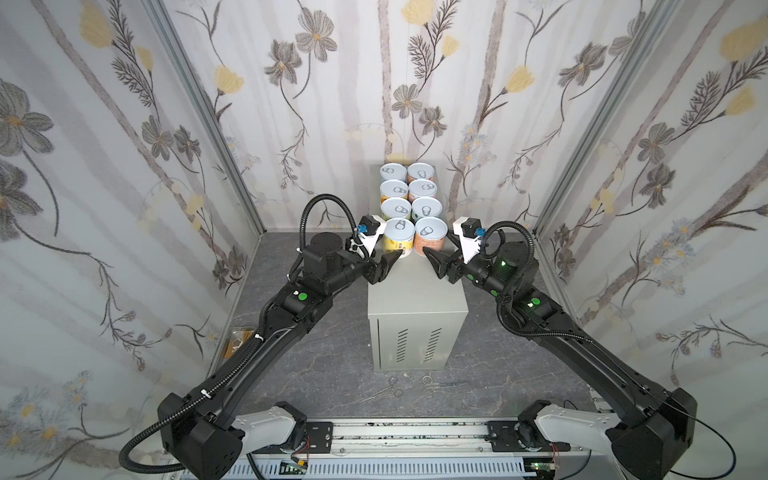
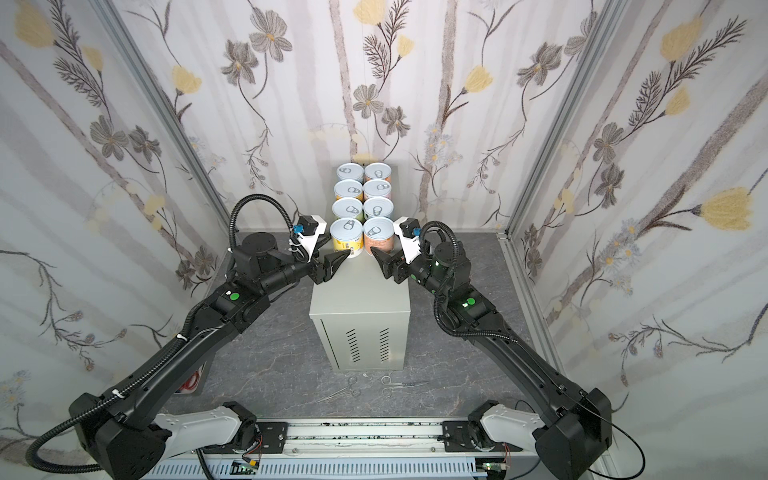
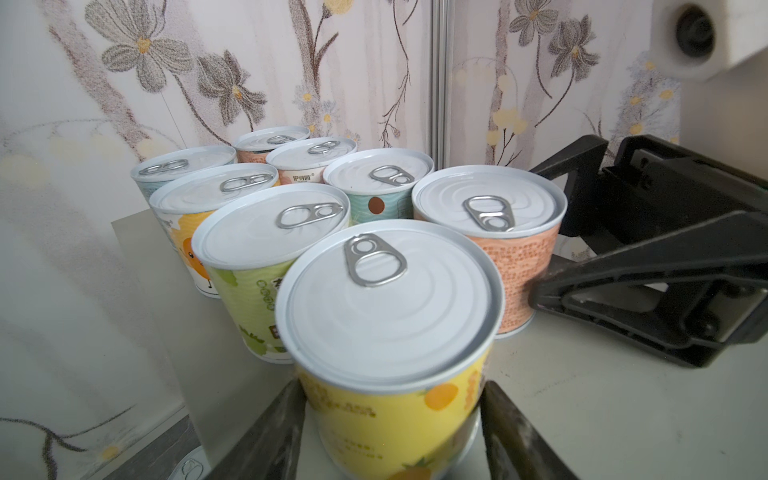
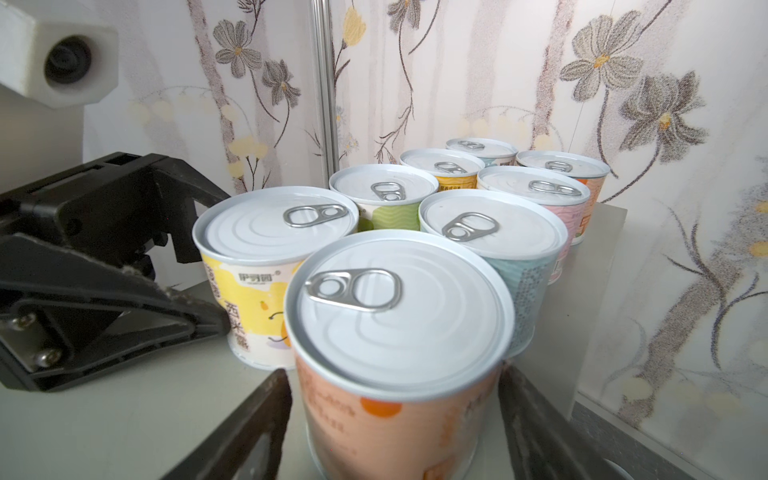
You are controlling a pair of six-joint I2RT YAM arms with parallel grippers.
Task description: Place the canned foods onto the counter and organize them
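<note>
Short cylindrical yellow-labelled tin [image 3: 390, 316], silver pull-tab lid, fills the left wrist view: upright on the counter [image 1: 415, 299], a tall light-grey metal cabinet with vent slots, at the front of the left column. The left gripper [image 3: 392, 395] has its jaws clamped on the tin's lower wall, one each side; the low hold presumably keeps it from tipping while it is seated against the green tin [image 3: 257, 299] behind. Just beside it the pale orange-labelled tin [image 4: 399, 316] heads the right column; the right gripper [image 4: 395, 374] jaws straddle its base, close to the wall, but whether they press on it or stand just clear cannot be told. Behind stand six further tins [image 1: 394, 189] in pairs, making two columns of four packed toward the back wall. This is judged deliberate, leaving the front of the counter bare for more. Both arms reach in from their own sides, so neither crosses the other. On the dark marbled floor [image 1: 324, 365] below: metal scissors [image 1: 436, 385], well apart from both arms.
</note>
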